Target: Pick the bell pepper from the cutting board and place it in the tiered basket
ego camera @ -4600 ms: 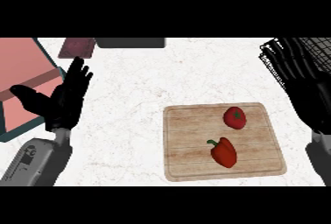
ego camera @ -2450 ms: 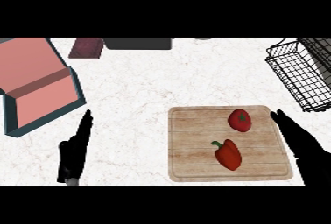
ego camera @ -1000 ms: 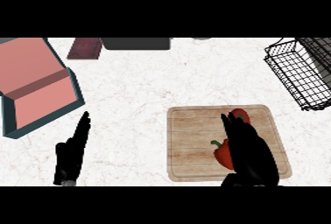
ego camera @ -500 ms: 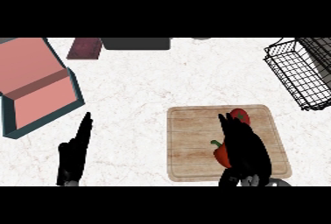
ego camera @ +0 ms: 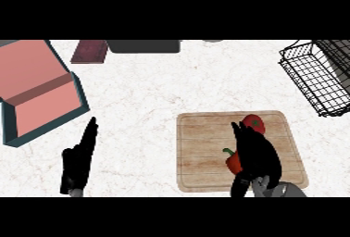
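The robot's right hand (ego camera: 254, 155) lay over the bell pepper (ego camera: 233, 162) on the cutting board (ego camera: 205, 152), covering most of it — only the pepper's left side and green stem showed. Whether the fingers had closed around the pepper or merely rested above it could not be told from this angle. The step in hand looked to be the grasp itself; the lift had not yet been made. A second red vegetable (ego camera: 253, 123) sat just beyond the fingertips at the board's far edge, close enough that a careless lift might nudge it.

At the lower left the left hand (ego camera: 78, 162) rested on the bench (ego camera: 150, 88), fingers straight and holding nothing, well apart from the board.

The next move, as judged here, called for a secure hold, a lift straight up, then a carry forward and to the right — toward the tiered basket (ego camera: 315, 76) of black wire at the far right edge. The bench between board and basket carried nothing. A pink tray with a teal rim (ego camera: 37, 92) lay far left, away from that path.
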You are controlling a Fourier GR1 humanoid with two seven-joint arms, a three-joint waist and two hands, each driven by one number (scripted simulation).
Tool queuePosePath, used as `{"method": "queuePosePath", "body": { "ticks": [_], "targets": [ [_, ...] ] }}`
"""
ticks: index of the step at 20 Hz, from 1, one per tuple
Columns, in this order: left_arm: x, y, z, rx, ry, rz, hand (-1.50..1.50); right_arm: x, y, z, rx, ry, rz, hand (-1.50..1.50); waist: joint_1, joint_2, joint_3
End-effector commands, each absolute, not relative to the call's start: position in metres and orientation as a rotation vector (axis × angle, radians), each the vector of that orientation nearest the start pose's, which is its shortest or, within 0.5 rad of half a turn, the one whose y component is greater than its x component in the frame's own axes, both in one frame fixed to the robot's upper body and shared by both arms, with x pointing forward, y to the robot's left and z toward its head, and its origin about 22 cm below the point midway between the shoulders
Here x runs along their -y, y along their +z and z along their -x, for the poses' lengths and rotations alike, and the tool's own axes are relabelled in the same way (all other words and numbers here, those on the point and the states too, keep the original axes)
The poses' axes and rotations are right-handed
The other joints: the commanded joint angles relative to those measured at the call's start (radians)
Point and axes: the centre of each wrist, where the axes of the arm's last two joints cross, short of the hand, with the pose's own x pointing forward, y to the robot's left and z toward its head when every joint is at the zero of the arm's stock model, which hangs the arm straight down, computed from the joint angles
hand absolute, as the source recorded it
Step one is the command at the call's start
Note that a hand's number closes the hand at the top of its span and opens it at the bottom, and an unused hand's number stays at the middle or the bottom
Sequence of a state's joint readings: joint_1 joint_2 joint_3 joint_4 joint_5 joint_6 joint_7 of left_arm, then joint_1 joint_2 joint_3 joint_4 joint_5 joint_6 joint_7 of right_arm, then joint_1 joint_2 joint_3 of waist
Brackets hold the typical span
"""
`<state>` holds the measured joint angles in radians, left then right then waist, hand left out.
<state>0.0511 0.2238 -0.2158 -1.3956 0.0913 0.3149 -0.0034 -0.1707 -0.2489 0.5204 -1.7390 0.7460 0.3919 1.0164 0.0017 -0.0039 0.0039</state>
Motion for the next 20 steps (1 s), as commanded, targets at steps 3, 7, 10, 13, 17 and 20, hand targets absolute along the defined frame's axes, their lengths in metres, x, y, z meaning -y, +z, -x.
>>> {"method": "queuePosePath", "body": {
  "ticks": [3, 7, 10, 13, 17, 20],
  "targets": [
    [-0.237, -0.060, -0.215, 1.298, -0.017, -0.245, 0.00, 0.155, 0.047, -0.238, 0.621, 1.100, 0.832, -1.50, -0.002, 0.004, -0.004],
    [-0.241, -0.064, -0.212, 1.290, -0.025, -0.261, 0.00, 0.143, 0.050, -0.228, 0.656, 1.089, 0.840, 1.50, -0.002, 0.004, -0.004],
    [-0.240, -0.043, -0.220, 1.288, -0.023, -0.242, 0.00, 0.150, 0.029, -0.230, 0.670, 1.146, 0.831, 1.50, -0.001, 0.003, -0.004],
    [-0.249, -0.060, -0.216, 1.306, -0.011, -0.254, 0.00, 0.151, 0.019, -0.238, 0.733, 1.138, 0.804, 1.50, 0.000, 0.004, -0.004],
    [-0.240, -0.055, -0.209, 1.295, -0.039, -0.251, 0.00, 0.152, 0.011, -0.224, 0.785, 1.261, 0.904, 1.50, 0.000, 0.003, -0.004],
    [-0.255, -0.047, -0.224, 1.294, -0.029, -0.260, 0.00, 0.133, 0.018, -0.241, 0.837, 1.248, 0.983, 1.50, 0.001, 0.004, -0.004]
  ]
}}
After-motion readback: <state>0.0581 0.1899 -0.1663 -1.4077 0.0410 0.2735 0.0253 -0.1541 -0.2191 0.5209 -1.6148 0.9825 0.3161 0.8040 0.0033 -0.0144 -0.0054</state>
